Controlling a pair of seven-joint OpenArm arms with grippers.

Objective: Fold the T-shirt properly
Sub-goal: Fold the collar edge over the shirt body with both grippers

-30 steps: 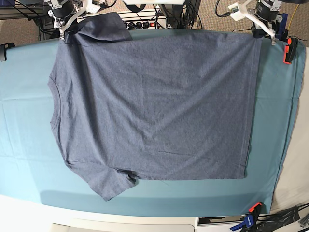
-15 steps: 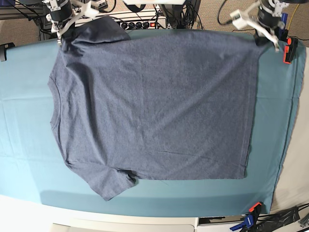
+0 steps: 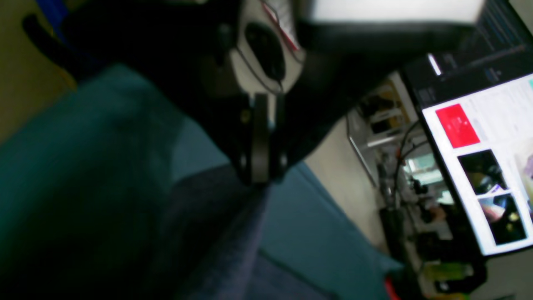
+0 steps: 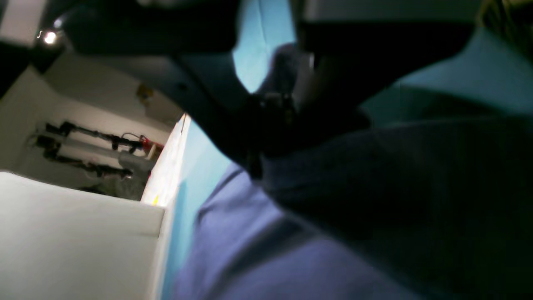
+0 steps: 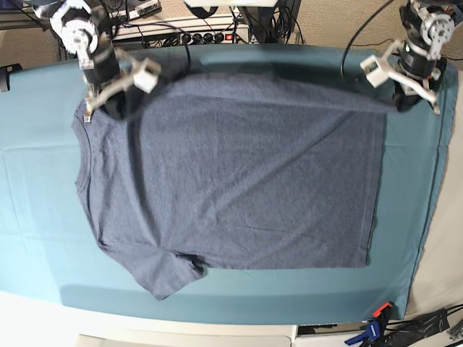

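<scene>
The T-shirt (image 5: 231,181) is held off the counter (image 5: 36,217) along its far edge — left gripper (image 5: 402,101) and right gripper (image 5: 101,108) each with jaws clamped on it.

I see the shirt (image 5: 231,173) lying spread on the table (image 5: 36,217), collar at the view's left, hem right, a gripper at each far corner.

Base view: overhead, looking straight down on the whole table (image 5: 36,217). Both wrist views: close, blurred, low along the fingers (image 3: 260,141), facing room clutter beyond. All three views share the T-shirt (image 5: 231,173) top edge.
</scene>
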